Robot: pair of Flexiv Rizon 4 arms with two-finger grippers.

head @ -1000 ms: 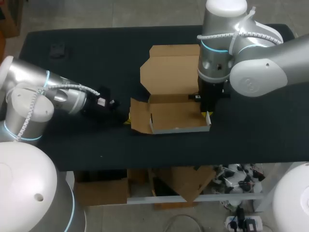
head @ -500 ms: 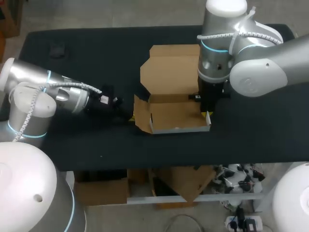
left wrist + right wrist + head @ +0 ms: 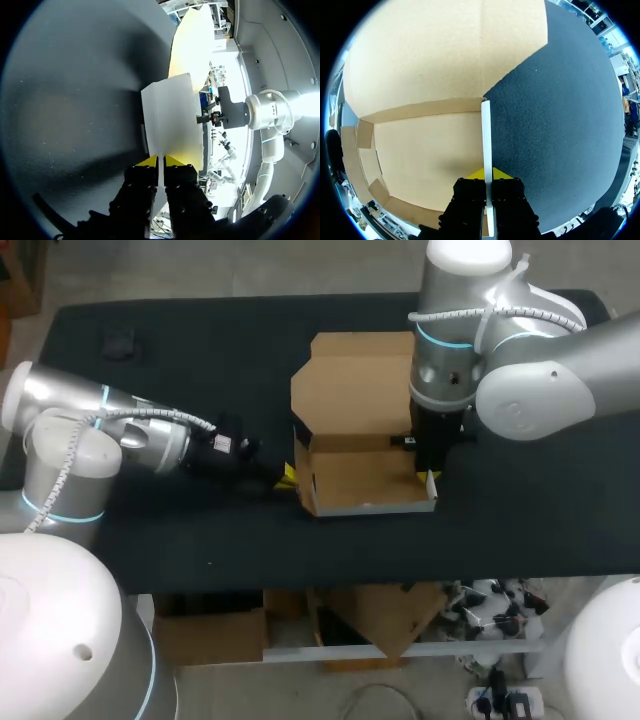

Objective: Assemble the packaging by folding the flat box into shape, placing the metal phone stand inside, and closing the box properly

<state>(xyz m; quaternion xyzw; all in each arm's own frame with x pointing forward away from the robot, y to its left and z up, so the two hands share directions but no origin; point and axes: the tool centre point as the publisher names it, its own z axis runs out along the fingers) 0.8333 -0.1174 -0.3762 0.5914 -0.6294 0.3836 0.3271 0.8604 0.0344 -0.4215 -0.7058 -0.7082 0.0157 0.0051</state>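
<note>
The brown cardboard box [image 3: 365, 483] lies half formed at mid-table, with its lid [image 3: 350, 390] flat behind it. My left gripper [image 3: 288, 476] pushes the box's left side flap [image 3: 303, 475] up from outside; in the left wrist view the flap's broad white face stands in front of the yellow tips of the left gripper [image 3: 161, 161]. My right gripper [image 3: 430, 480] comes down on the right side wall [image 3: 432, 490]. In the right wrist view the wall's white edge [image 3: 486, 135] sits pinched in the right gripper [image 3: 487, 175], and the box floor [image 3: 430, 155] lies beside it with nothing in it. No phone stand shows inside the box.
A small dark object [image 3: 120, 343] lies at the far left back of the black table [image 3: 530, 510]. Bare tabletop stretches in front of the box and to its right.
My left gripper has moved right toward the box, swinging the left flap from flat on the table up to upright. The right arm has kept still.
</note>
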